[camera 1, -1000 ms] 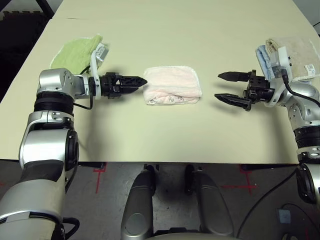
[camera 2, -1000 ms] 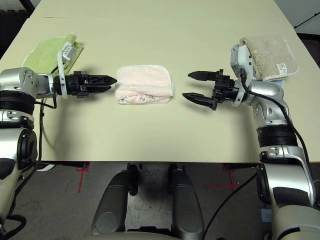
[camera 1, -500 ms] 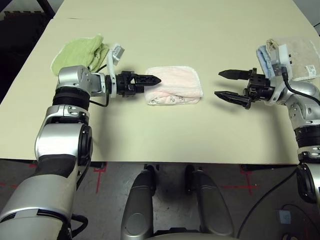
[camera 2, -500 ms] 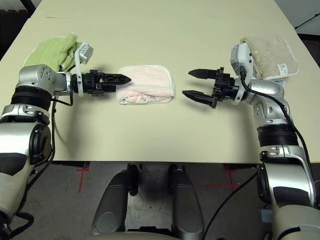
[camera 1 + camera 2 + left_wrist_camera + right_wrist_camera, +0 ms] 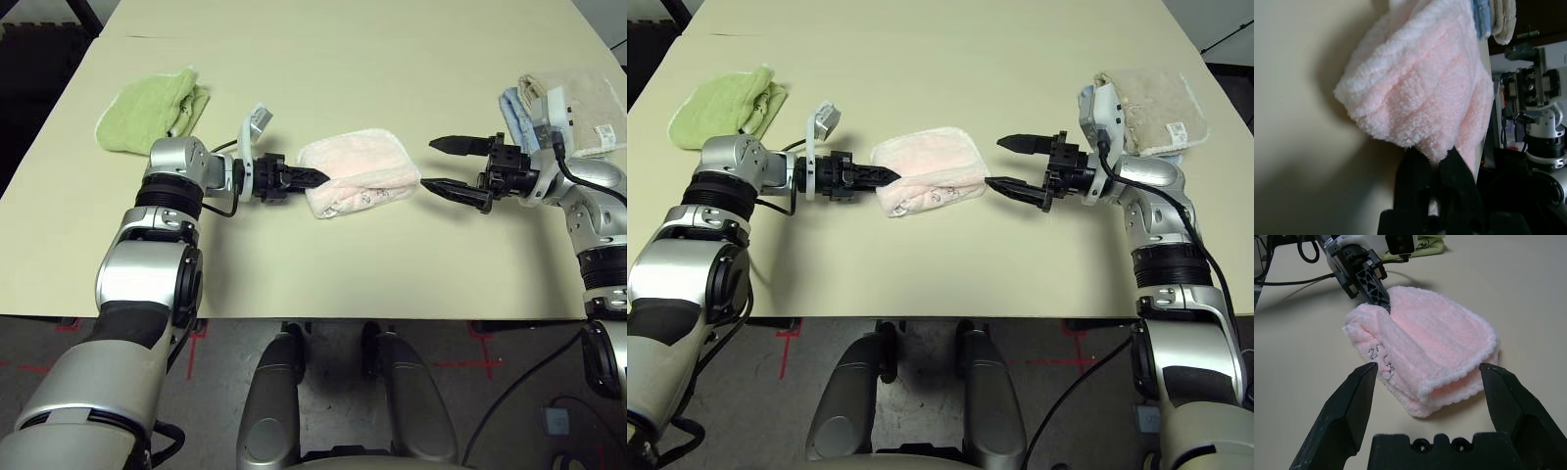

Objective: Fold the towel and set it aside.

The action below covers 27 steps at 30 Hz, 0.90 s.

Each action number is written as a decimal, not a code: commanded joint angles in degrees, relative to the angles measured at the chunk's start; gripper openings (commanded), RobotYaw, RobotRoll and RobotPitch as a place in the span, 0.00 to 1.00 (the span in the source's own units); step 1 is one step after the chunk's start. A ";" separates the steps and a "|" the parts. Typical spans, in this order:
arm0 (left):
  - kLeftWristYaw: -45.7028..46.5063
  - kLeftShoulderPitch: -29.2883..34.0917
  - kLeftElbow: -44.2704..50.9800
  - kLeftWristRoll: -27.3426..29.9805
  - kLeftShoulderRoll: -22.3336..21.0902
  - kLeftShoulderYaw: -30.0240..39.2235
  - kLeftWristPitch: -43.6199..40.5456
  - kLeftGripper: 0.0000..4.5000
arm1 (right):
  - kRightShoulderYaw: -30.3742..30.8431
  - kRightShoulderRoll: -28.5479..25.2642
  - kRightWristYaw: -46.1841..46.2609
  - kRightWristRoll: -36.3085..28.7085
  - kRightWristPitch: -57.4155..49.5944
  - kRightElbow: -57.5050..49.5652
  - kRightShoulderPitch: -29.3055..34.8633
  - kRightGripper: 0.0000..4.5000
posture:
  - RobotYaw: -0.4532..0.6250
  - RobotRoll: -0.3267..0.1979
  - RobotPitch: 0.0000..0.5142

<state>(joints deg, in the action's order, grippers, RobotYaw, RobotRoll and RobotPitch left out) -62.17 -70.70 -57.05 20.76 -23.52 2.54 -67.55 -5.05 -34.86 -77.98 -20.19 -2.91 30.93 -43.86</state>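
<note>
Landmark: the pink towel point(image 5: 360, 174), folded into a thick wad, lies near the middle of the cream table point(image 5: 333, 59), and everything here is placed from it.

Pink towel: it sits skewed, its far edge tilted; the white scalloped trim runs round its rim and a small printed motif shows on the near fold.

Left gripper point(image 5: 315, 179): here it is at the towel's left end, black fingers pressed together and pinching the cloth there; in the left wrist view the pink pile bulges right over the fingertips point(image 5: 1418, 159).

Right gripper point(image 5: 440, 164): it hangs at the towel's right end, jaws spread wide with nothing between them. The nearer fingertip lies just at the towel's right corner; whether it touches cannot be told. In the right wrist view the two fingers point(image 5: 1352, 401) frame the scalloped end of the towel.

Green towel point(image 5: 149, 106): crumpled, well off to the left of the pink towel and further up the table, beyond the left arm.

Beige towel point(image 5: 583, 108): well off to the right of the pink towel, at the table's right edge behind the right arm.

Blue towel point(image 5: 516, 116): a strip of it peeks out along the beige towel's side that faces the pink towel.
</note>
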 commanded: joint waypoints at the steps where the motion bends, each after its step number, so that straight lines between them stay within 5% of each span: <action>1: 2.58 0.12 -1.57 0.58 0.69 2.40 0.49 0.01 | -0.34 -0.92 -0.46 0.12 1.05 1.01 0.85 1.00 | 0.33 0.62 0.54; 9: 3.92 -0.52 0.53 1.99 -3.22 7.17 1.25 0.01 | -0.57 -0.76 -0.12 0.18 2.41 2.54 0.43 1.00 | 0.34 0.62 0.53; 20: 14.12 3.41 22.94 11.37 -4.75 19.15 -2.72 0.01 | -0.21 2.32 0.73 -0.24 3.26 3.41 -1.03 1.00 | 0.38 0.62 0.51; 27: 18.73 -4.69 10.40 8.59 -9.12 21.57 13.33 0.01 | 0.22 3.54 0.64 0.10 3.84 4.81 -2.10 1.00 | 0.41 0.62 0.51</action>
<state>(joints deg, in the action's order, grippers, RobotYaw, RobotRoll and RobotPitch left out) -44.73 -73.71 -42.71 30.59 -31.63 23.27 -59.53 -5.14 -31.49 -77.09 -20.23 0.38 34.79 -46.18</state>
